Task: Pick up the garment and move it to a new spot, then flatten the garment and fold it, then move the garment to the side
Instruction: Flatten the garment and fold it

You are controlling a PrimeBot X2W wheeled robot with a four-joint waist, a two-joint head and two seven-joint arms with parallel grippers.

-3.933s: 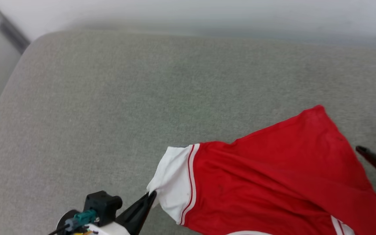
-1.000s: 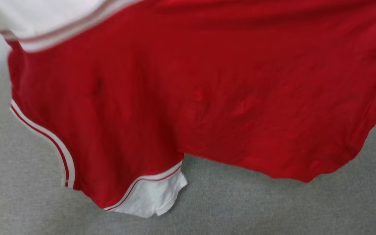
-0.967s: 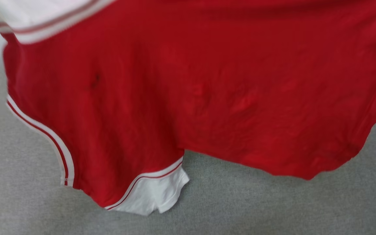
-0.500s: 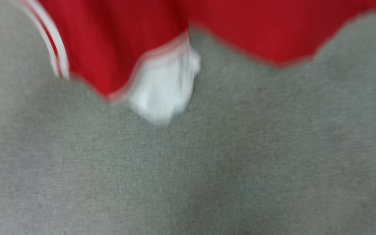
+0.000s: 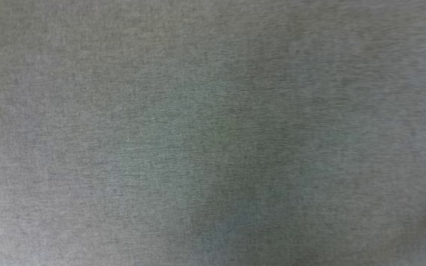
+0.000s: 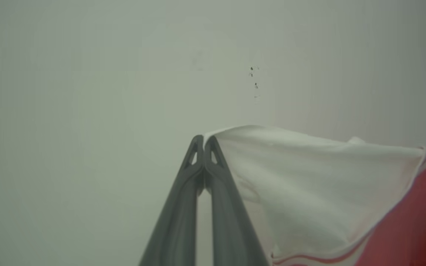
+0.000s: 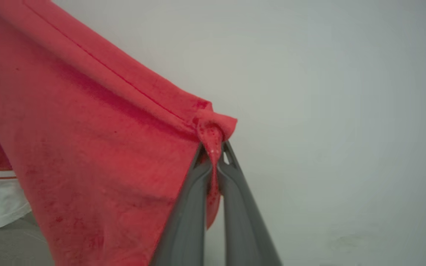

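- Where the head view looks down, a grey surface [image 5: 213, 133] spreads flat, finely woven and mottled.
- Pale wall [image 6: 87, 74]: smooth, matte.
- Garment [image 7: 87, 147]: soft red knit with a stitched hem and a white sleeve with striped trim, hanging slack from both grippers.
- Left gripper [image 6: 203, 142]: closed, pinching the white sleeve's edge.
- Right gripper [image 7: 215, 147]: clamped on a bunched red hem corner.

1 garment [image 7: 87, 129], 2 grippers [image 6: 203, 142] [image 7: 215, 147], prob. 1 grey surface [image 5: 213, 133]
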